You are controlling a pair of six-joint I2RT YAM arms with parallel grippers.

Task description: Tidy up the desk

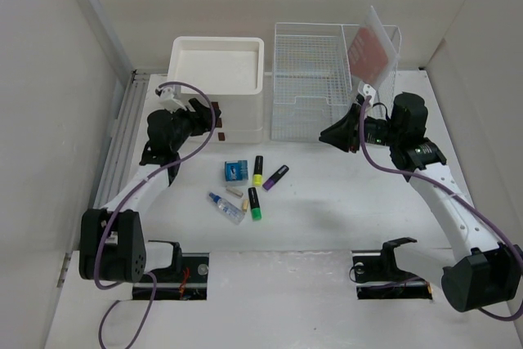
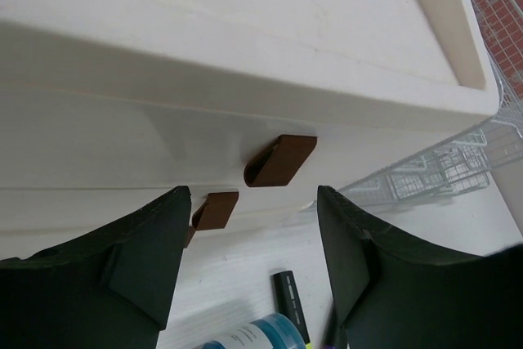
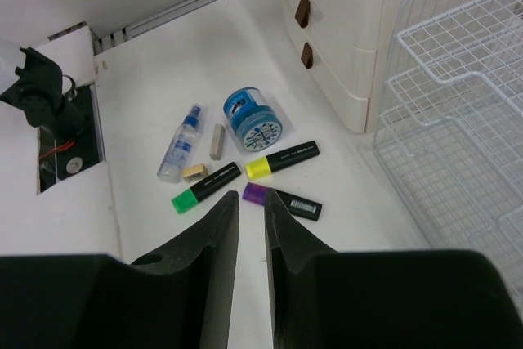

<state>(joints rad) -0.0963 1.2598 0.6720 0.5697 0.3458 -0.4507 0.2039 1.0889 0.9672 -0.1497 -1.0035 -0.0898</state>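
The desk (image 1: 327, 210) is the big white tabletop filling the scene, with a grey rail (image 1: 122, 136) along its left edge. At the far left stands a cream drawer box (image 1: 242, 112). Just to its right is a white wire rack (image 1: 310, 79) with a red notebook (image 1: 372, 51) leaning in its far right corner.

The left claw (image 2: 253, 198) hangs close in front of the drawer box with its jaws wide and nothing between them. A brown handle (image 2: 280, 159) sits just beyond the gap, and a second handle (image 2: 216, 208) is by the left finger.

The right claw (image 3: 249, 202) is at the near edge of the rack, pointing left. Its jaws show only a narrow slit and hold nothing.

Loose things lie together in the middle of the desk:
- a blue round tin (image 3: 253, 120)
- a yellow highlighter (image 3: 282, 159)
- a purple highlighter (image 3: 282, 199)
- a green highlighter (image 3: 206, 187)
- a small spray bottle (image 3: 180, 143)
- two tan erasers (image 3: 216, 141)
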